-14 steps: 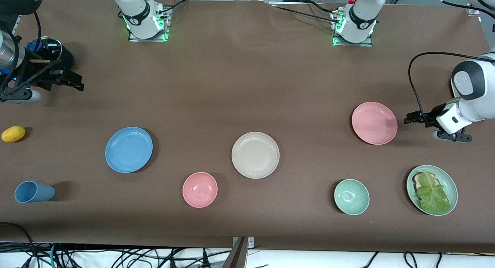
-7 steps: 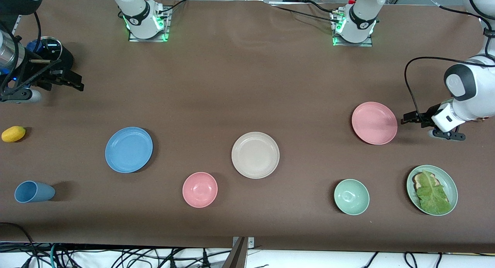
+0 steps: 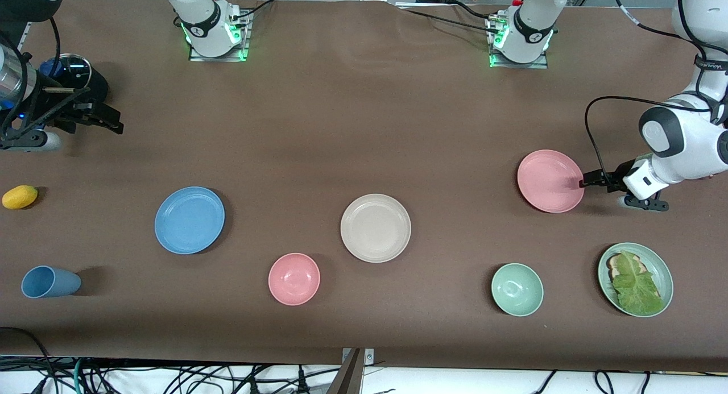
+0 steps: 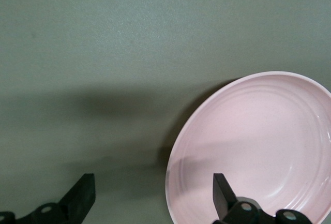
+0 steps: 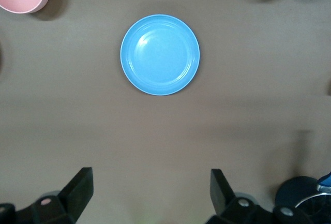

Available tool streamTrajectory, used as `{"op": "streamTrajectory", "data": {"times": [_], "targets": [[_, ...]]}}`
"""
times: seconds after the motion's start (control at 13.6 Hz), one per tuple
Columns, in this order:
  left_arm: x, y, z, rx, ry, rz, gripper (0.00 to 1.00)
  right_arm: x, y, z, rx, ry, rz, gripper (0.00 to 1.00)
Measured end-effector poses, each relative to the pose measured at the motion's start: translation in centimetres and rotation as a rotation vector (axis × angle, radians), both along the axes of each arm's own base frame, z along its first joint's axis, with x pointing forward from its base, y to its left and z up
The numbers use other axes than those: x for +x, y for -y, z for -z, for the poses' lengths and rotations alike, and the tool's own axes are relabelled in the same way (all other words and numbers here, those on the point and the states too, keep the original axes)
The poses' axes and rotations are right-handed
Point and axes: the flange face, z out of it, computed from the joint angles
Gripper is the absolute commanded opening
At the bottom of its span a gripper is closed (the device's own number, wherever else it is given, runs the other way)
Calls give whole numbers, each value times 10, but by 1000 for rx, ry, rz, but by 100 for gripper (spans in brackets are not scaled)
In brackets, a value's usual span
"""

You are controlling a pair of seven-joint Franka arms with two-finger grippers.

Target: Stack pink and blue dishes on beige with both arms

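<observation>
While the right claw [image 3: 111, 121] waited wide over bare tabletop [image 3: 341, 127], the left claw [image 3: 586, 182] reached low, nearly straight down, spread wide astride the pink plate's [image 3: 549, 181] rim, well apart from the beige plate [image 3: 375, 228].

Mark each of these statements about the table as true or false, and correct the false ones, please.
1. The left tool is open at the rim of the pink plate. True.
2. The blue plate is stacked on the beige plate. False: it lies on the table apart from it, toward the right arm's end.
3. The right tool holds the blue plate. False: it is open and holds nothing, over the table at the right arm's end.
4. The pink bowl lies nearer to the front camera than the beige plate. True.
5. The lettuce lies on the pink plate. False: it lies on the green plate.
</observation>
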Motion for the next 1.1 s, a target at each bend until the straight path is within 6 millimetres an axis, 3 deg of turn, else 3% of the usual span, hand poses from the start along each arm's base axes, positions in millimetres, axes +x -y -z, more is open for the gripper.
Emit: {"op": "streamTrajectory", "data": {"times": [1.1], "targets": [[-13, 9, 24, -24, -23, -20, 97, 0, 0, 0, 0, 0, 0, 100]]}}
